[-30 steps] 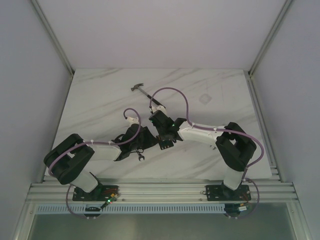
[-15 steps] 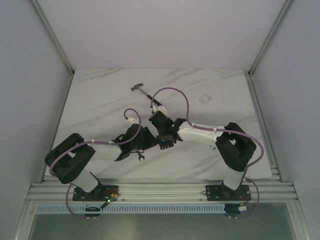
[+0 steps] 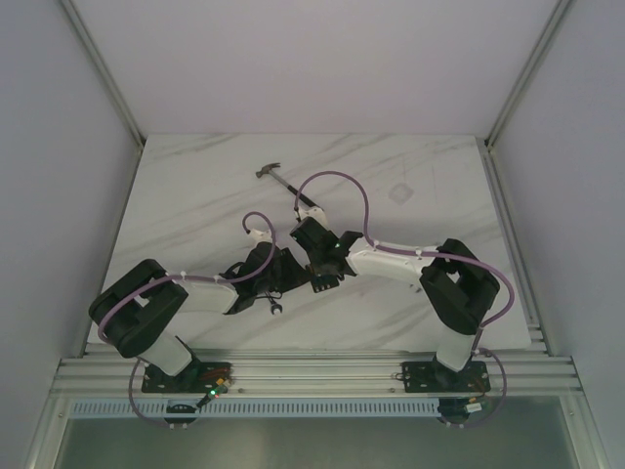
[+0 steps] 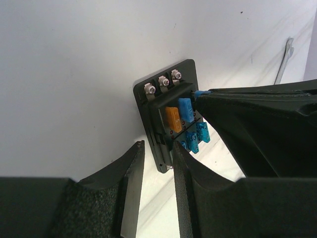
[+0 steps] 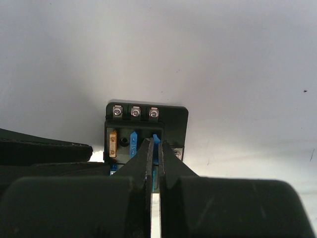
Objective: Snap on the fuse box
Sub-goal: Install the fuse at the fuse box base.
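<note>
**A:** What has shifted in the last second?

**B:** Very little. The right gripper (image 5: 154, 145) has crept a shade farther over the fuse box (image 5: 171, 116), and the left arm's elbow has settled slightly. The hammer (image 3: 278, 179) and the wrench (image 4: 283, 62) lie as they did.

**A:** So the travelling is over?

**B:** I'd judge so. Moves this small suit a final press. The right fingers are closed almost together on a blue fuse (image 5: 157, 139), which sits at the third slot of the far row, beside another blue one and an orange fuse (image 5: 113, 144).

**A:** And the box?

**B:** It lies flat on the white marble tabletop (image 3: 195, 195) between the two wrists, with its three screws on the far edge.

**A:** Is the left gripper (image 4: 157, 148) bracing it?

**B:** Its fingers straddle the left edge with only a narrow gap. A sliver of white shows beside one pad, so I can't tell whether it truly clamps.
</note>
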Available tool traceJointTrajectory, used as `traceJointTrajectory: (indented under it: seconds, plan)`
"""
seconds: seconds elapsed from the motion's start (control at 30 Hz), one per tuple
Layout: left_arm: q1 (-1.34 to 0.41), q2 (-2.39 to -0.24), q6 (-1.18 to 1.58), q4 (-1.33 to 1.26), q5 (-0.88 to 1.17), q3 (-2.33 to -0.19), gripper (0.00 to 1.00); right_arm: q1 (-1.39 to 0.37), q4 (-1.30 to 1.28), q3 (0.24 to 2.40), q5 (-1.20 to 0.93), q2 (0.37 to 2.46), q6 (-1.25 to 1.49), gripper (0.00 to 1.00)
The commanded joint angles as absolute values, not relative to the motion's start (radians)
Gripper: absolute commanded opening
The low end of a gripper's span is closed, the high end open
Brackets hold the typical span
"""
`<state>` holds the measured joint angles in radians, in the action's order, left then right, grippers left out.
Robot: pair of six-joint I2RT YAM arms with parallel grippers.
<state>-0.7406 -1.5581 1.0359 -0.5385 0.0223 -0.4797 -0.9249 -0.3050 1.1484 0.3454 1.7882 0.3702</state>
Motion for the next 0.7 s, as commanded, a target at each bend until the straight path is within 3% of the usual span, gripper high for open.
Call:
traceJointTrajectory:
  seconds: [0.0, 0.37, 0.67]
  plan:
    - [-0.738, -1.569, 1.040, -0.563, 0.029, -0.490, 0.39, -0.934, -0.314, 1.167, 0.352, 1.821, 0.380, 0.02]
    - [-0.739, -1.567, 1.041, -0.561, 0.028, -0.491, 0.39, -0.933, -0.288, 1.159, 0.298, 1.779, 0.386, 0.19]
    - [-0.739, -1.561, 1.041, -0.556, 0.027, -0.492, 0.39, -0.933, -0.276, 1.151, 0.287, 1.769, 0.394, 0.26]
